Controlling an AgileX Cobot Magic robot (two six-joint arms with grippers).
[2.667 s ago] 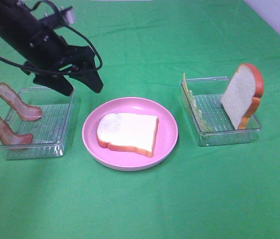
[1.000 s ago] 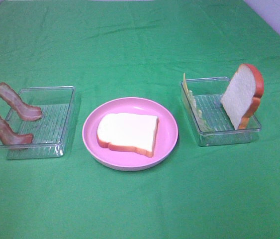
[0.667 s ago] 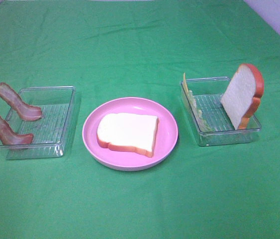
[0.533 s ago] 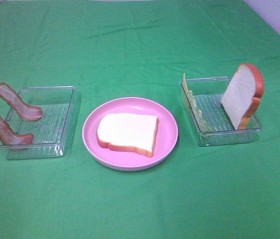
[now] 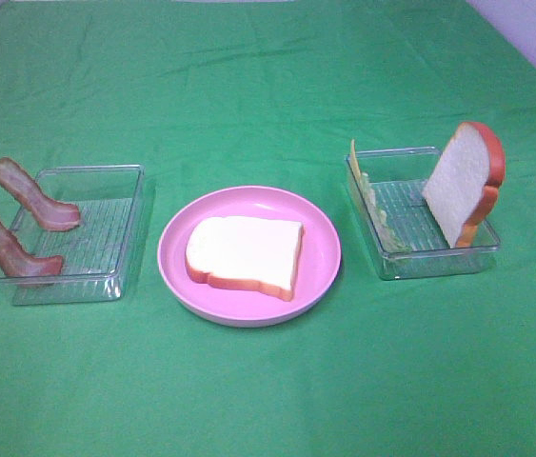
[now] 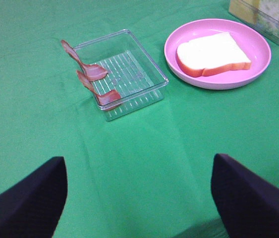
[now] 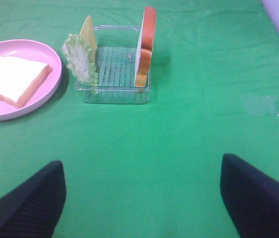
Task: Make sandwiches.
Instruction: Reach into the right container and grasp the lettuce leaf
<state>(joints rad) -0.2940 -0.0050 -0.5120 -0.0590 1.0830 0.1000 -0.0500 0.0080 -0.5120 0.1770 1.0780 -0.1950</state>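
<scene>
Bread slice (image 5: 246,253) lies on plate (image 5: 324,249) between trays (image 5: 106,233).

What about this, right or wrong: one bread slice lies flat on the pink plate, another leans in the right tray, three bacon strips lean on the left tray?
Wrong count: the exterior high view shows two bacon strips on the left tray, not three. The flat slice on the pink plate and leaning slice in the right tray hold.
</scene>
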